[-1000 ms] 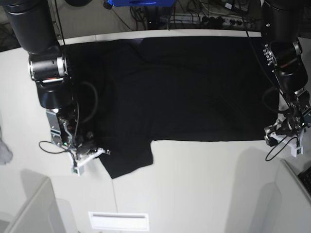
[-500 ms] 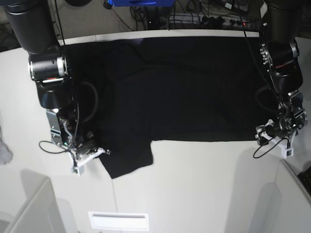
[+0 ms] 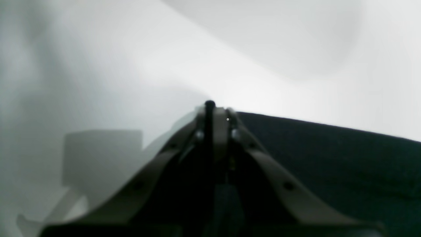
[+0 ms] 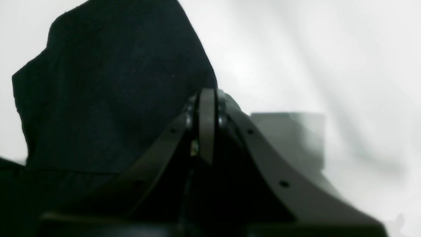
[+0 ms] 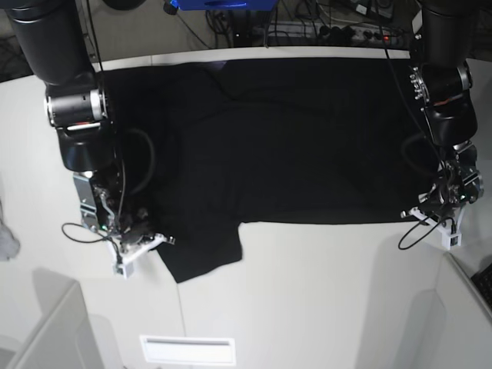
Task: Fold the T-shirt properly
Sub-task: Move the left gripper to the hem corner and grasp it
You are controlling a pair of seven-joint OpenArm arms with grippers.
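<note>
Nearest the base camera, a white slotted plate (image 5: 187,350) is set into the white tabletop (image 5: 307,292), and a pale raised panel (image 5: 46,330) is seen at the lower corner.

Beyond these, the black T-shirt (image 5: 292,146) is spread flat across the tabletop, plain side up. One sleeve (image 5: 201,250) projects toward the camera past the straight near edge of the cloth.

The right claw (image 5: 138,244) is placed at the edge of that sleeve. In the right wrist view the right claw (image 4: 205,98) is shown clenched, its jaws pressed together beside the sleeve (image 4: 108,92); whether cloth is pinched between them cannot be told.

The left claw (image 5: 440,217) is positioned at the opposite near corner of the T-shirt. In the left wrist view the left claw (image 3: 213,110) is shown clenched, its tips meeting just at the hem of the T-shirt (image 3: 329,154); a grasp on the cloth cannot be confirmed.

At the far side, the T-shirt reaches close to the tabletop's rear edge, behind which cables (image 5: 338,27) and a blue object (image 5: 219,4) are visible.

A grey-white cloth scrap (image 5: 6,238) is seen at the frame's edge, well apart from the T-shirt.
</note>
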